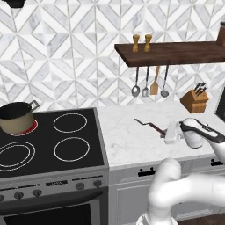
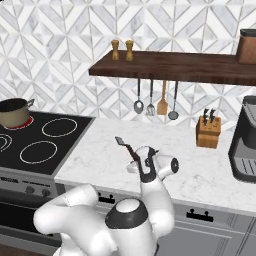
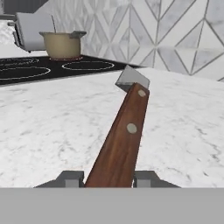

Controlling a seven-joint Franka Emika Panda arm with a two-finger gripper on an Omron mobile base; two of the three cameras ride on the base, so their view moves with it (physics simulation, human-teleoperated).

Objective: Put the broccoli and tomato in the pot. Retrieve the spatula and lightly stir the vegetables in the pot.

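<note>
My gripper (image 3: pixel 109 179) is shut on the dark reddish-brown handle of the spatula (image 3: pixel 122 140). The handle runs out between the fingertips (image 3: pixel 70 178), and the grey blade points toward the stove. In the left base view the gripper (image 1: pixel 170 134) holds the spatula (image 1: pixel 149 126) low over the white marble counter. The right base view shows the spatula (image 2: pixel 127 148) slanting up and left from the hand (image 2: pixel 139 162). The tan pot (image 1: pixel 16 117) (image 2: pixel 12 112) (image 3: pixel 63 45) stands on the stove's back left burner, well left of the gripper. The broccoli and tomato are hidden; I cannot see into the pot.
The black stove top (image 1: pixel 66 140) has ringed burners. A wooden shelf (image 1: pixel 176 53) carries two shakers, with ladles (image 1: pixel 136 90) and a tan wooden spatula (image 1: pixel 154 85) hanging under it. A knife block (image 1: pixel 194 101) and a dark coffee machine (image 2: pixel 246 145) stand at the counter's right.
</note>
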